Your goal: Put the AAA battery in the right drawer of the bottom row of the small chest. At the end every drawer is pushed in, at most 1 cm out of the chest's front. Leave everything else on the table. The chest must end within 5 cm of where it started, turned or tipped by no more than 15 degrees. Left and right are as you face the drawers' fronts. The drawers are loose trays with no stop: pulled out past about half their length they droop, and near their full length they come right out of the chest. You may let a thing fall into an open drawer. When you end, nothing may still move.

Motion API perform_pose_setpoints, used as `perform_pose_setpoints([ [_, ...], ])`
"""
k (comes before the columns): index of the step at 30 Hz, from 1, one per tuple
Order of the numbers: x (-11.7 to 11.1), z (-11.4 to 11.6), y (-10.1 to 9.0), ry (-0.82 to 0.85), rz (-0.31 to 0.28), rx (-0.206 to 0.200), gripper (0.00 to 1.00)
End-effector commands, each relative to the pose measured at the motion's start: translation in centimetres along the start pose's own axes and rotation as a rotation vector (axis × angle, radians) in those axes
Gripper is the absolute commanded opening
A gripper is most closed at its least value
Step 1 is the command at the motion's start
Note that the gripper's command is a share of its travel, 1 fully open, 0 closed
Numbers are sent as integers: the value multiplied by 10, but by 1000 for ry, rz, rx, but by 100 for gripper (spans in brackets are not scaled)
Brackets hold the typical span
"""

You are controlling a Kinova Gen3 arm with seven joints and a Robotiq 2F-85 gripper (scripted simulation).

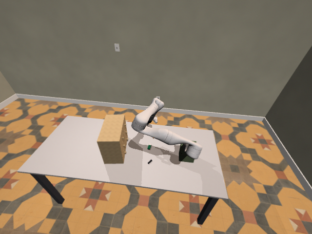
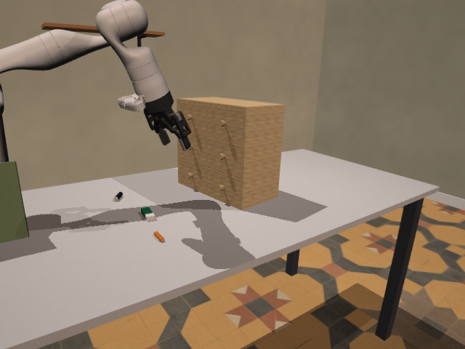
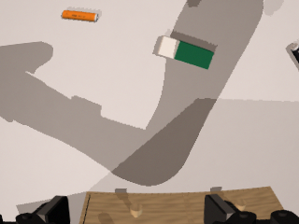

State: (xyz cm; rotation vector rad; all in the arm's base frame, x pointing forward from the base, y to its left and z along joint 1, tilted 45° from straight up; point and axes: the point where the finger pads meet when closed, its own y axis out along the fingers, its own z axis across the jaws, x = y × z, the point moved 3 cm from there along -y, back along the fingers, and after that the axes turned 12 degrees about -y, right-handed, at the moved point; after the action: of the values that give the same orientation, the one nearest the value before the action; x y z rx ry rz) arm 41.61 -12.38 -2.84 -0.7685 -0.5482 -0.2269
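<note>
The orange slim cylinder (image 2: 159,236) (image 3: 79,16) with a silvery end looks like the AAA battery and lies on the table. A thicker black cylinder (image 1: 149,161) (image 2: 118,196) (image 3: 295,50) also looks battery-like. The wooden chest (image 1: 110,130) (image 2: 262,153) stands upright; its three rows of drawers look pushed in. The bottom right drawer's knob (image 2: 221,187) (image 3: 135,211) shows low on the front. My gripper (image 2: 175,143) (image 3: 135,212) is open and empty, tilted, raised in front of the chest around middle-row height. In the top view the arm largely hides it.
A green and white block (image 1: 149,146) (image 2: 147,213) (image 3: 188,51) lies between the two cylinders. A dark green box-like object (image 1: 186,157) (image 2: 13,203) stands near the arm's base. The table edge (image 2: 240,265) runs beyond the orange cylinder's side.
</note>
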Motion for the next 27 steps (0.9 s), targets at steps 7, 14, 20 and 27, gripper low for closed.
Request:
perform_pose_setpoints([
  [7,-7,0,11,24,-122,-28,100],
  [14,-8,0,26,24,-261,-60,100],
  [20,-8,0,38,24,-357,-81,100],
  [27,-8,0,50,24,-467,-106,100],
])
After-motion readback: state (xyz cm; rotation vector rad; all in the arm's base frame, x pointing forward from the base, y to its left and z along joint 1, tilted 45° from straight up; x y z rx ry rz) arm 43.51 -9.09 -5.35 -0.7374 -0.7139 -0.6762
